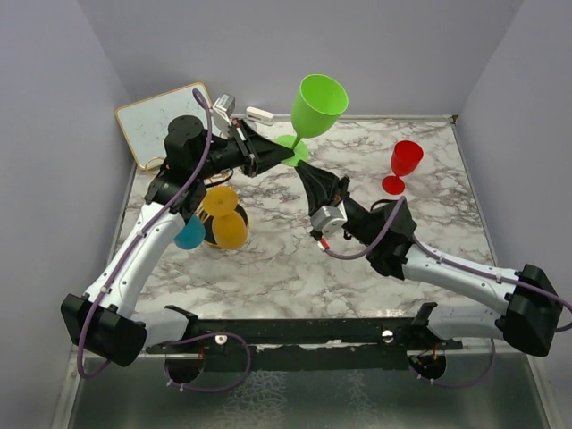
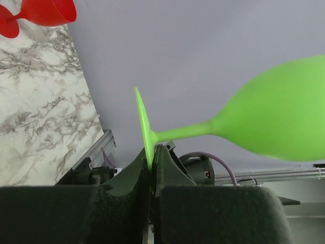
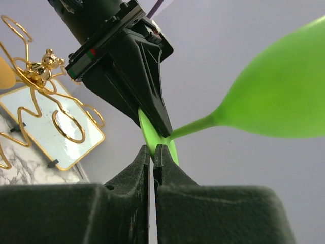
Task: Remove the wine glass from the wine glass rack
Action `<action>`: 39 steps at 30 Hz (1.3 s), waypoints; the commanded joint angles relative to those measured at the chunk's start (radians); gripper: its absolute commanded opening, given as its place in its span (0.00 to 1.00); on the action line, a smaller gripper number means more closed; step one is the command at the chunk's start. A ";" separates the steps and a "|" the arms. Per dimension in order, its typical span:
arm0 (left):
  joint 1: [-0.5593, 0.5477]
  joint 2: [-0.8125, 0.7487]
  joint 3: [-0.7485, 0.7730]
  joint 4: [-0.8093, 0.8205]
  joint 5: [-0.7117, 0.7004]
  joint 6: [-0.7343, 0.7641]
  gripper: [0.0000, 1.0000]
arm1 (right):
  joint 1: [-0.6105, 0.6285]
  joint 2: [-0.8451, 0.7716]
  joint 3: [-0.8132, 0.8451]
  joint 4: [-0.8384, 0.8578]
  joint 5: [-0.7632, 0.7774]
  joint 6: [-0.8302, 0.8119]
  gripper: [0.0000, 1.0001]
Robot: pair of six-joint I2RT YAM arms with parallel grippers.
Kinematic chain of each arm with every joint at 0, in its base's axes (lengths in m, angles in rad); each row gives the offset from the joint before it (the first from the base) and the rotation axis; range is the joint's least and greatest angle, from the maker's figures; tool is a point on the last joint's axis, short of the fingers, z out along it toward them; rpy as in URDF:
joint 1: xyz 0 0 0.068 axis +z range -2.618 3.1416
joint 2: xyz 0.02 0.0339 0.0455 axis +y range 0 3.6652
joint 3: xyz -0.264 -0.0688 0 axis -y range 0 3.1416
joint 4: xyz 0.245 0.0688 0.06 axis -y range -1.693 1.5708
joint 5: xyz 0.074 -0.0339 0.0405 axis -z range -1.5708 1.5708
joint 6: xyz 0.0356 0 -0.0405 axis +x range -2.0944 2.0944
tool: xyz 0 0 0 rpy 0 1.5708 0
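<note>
A green wine glass (image 1: 320,103) is held in the air above the back of the table, tilted, with its bowl up and to the right. My left gripper (image 1: 286,156) is shut on the edge of its round foot (image 2: 144,127). My right gripper (image 1: 307,172) comes from below, and its fingertips are closed on the lower edge of the same foot (image 3: 152,137). The bowl also shows in the left wrist view (image 2: 284,119) and the right wrist view (image 3: 284,96). The gold wire wine glass rack (image 3: 38,71) stands at the left (image 1: 213,231), under the left arm.
Yellow, orange (image 1: 230,231) and blue (image 1: 189,234) glasses hang on the rack. A red wine glass (image 1: 402,165) stands upright on the marble table at the right. A gold-framed white board (image 1: 165,121) leans at the back left corner. Walls close in on three sides.
</note>
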 commanded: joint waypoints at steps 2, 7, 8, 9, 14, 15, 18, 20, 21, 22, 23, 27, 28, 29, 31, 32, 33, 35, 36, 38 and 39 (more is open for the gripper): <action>-0.003 -0.022 -0.017 0.045 0.019 0.012 0.00 | 0.017 -0.022 -0.013 0.064 0.074 0.008 0.01; 0.000 -0.038 0.011 -0.002 -0.012 0.099 0.00 | 0.017 -0.115 -0.020 -0.046 0.130 0.158 0.33; 0.003 -0.043 0.036 -0.041 -0.030 0.144 0.00 | 0.017 -0.144 -0.022 -0.083 0.138 0.196 0.39; 0.005 -0.050 0.064 -0.088 -0.065 0.194 0.00 | 0.017 -0.175 -0.025 -0.119 0.146 0.245 0.42; 0.007 -0.148 0.169 -0.288 -0.382 0.414 0.00 | 0.017 -0.321 -0.024 -0.342 0.204 0.434 0.48; 0.008 -0.187 0.162 -0.297 -0.451 0.443 0.00 | 0.017 -0.336 -0.018 -0.376 0.224 0.468 0.49; 0.007 -0.321 0.099 -0.274 -0.615 0.514 0.00 | 0.017 -0.342 0.032 -0.499 0.326 0.605 0.54; 0.007 -0.407 0.045 -0.257 -0.686 0.564 0.00 | 0.017 -0.304 0.104 -0.610 0.417 0.699 0.55; 0.008 -0.445 0.026 -0.255 -0.710 0.588 0.00 | 0.017 -0.274 0.148 -0.671 0.467 0.735 0.55; 0.008 -0.478 0.010 -0.255 -0.729 0.613 0.00 | 0.017 -0.237 0.205 -0.733 0.502 0.770 0.52; 0.008 -0.509 -0.003 -0.262 -0.743 0.636 0.00 | 0.016 -0.193 0.270 -0.810 0.524 0.802 0.46; 0.008 -0.586 -0.029 -0.340 -0.773 0.708 0.00 | 0.000 0.012 0.610 -1.137 0.471 0.935 0.14; 0.008 -0.600 -0.036 -0.364 -0.776 0.722 0.00 | -0.016 0.059 0.692 -1.203 0.417 0.959 0.08; 0.008 -0.611 -0.041 -0.387 -0.781 0.733 0.00 | -0.041 0.103 0.768 -1.256 0.351 0.985 0.04; 0.008 -0.630 -0.048 -0.426 -0.790 0.760 0.00 | -0.119 0.188 0.918 -1.344 0.198 1.053 0.01; 0.008 -0.635 -0.049 -0.445 -0.795 0.770 0.00 | -0.174 0.224 0.981 -1.378 0.095 1.105 0.01; 0.008 -0.639 -0.049 -0.466 -0.800 0.782 0.00 | -0.262 0.258 1.034 -1.403 -0.019 1.147 0.01; 0.007 -0.631 -0.039 -0.495 -0.805 0.811 0.00 | -0.374 0.303 1.101 -1.417 -0.259 1.221 0.02; 0.008 -0.616 -0.025 -0.513 -0.805 0.827 0.00 | -0.408 0.307 1.104 -1.395 -0.369 1.247 0.01; 0.008 -0.578 0.006 -0.548 -0.796 0.856 0.00 | -0.423 0.277 1.061 -1.314 -0.516 1.268 0.13; 0.008 -0.558 0.017 -0.556 -0.785 0.868 0.00 | -0.423 0.254 1.030 -1.272 -0.576 1.279 0.32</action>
